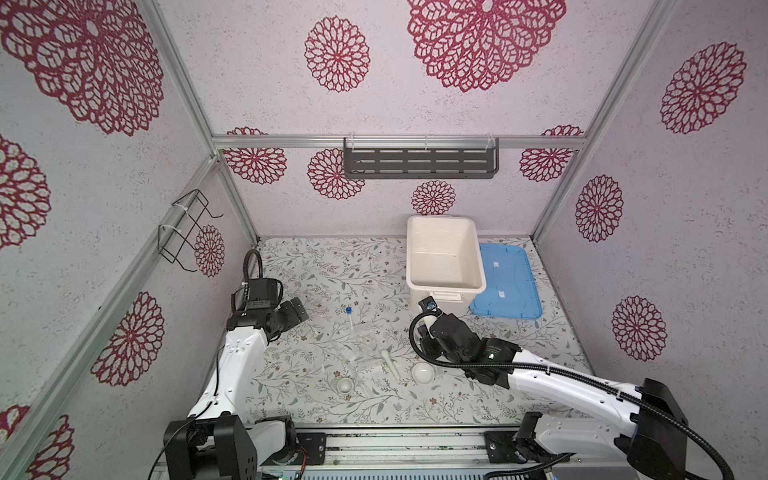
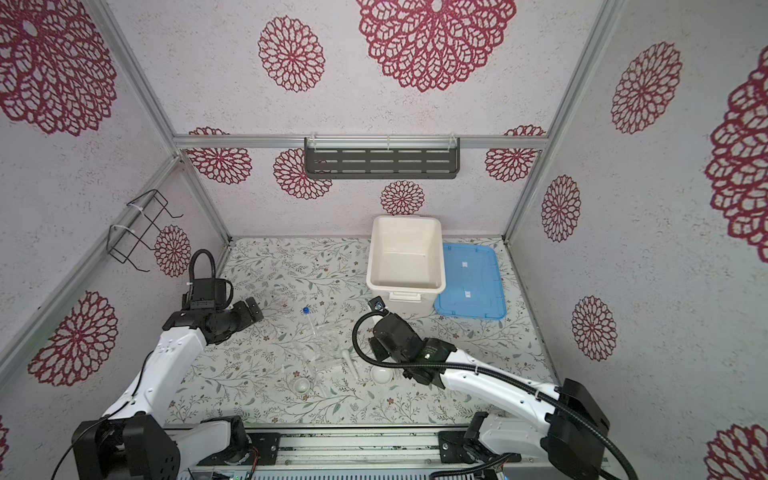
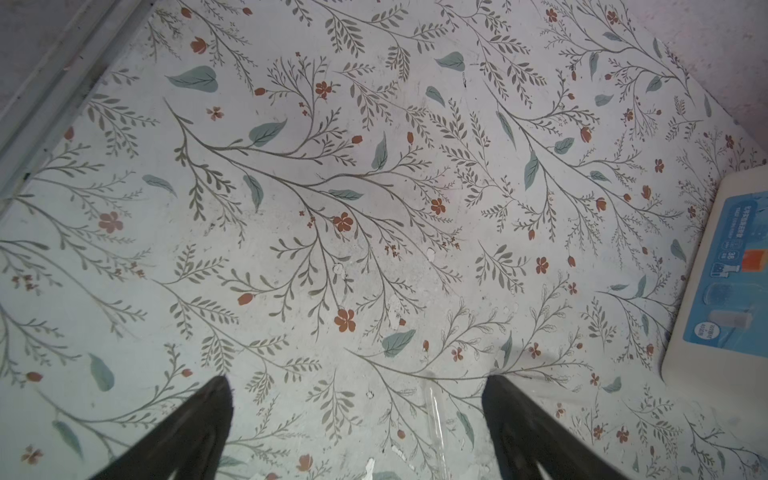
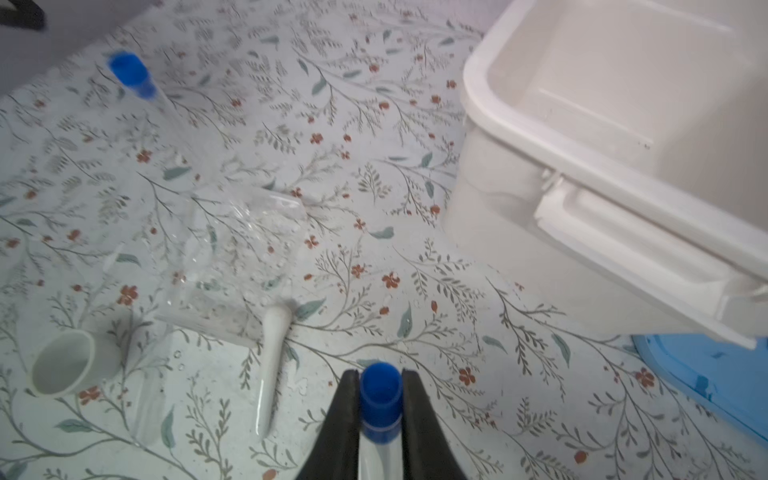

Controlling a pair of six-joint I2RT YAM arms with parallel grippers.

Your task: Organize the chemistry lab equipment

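My right gripper [image 4: 380,376] is shut on a slim clear tube with a blue cap [image 4: 380,399]; in both top views it hangs just in front of the tub [image 1: 430,307] [image 2: 378,305]. A second blue-capped tube [image 1: 349,316] [image 2: 307,318] [image 4: 131,75] stands tilted by the clear tube stand [image 1: 362,345] [image 2: 323,345] [image 4: 237,257]. The pestle [image 1: 390,363] [image 4: 272,361] lies beside the white bowl [image 1: 423,372] [image 2: 381,375]. The smaller dish [image 1: 344,385] [image 2: 301,385] [image 4: 66,365] sits nearer the front. My left gripper [image 1: 297,311] [image 3: 357,382] stands open over the bare mat.
The large white tub [image 1: 446,287] [image 4: 540,137] stands open at the back right, its blue lid [image 1: 507,282] [image 4: 706,374] flat beside it. A dark shelf [image 1: 419,160] hangs on the back wall and a wire rack [image 1: 183,230] on the left wall.
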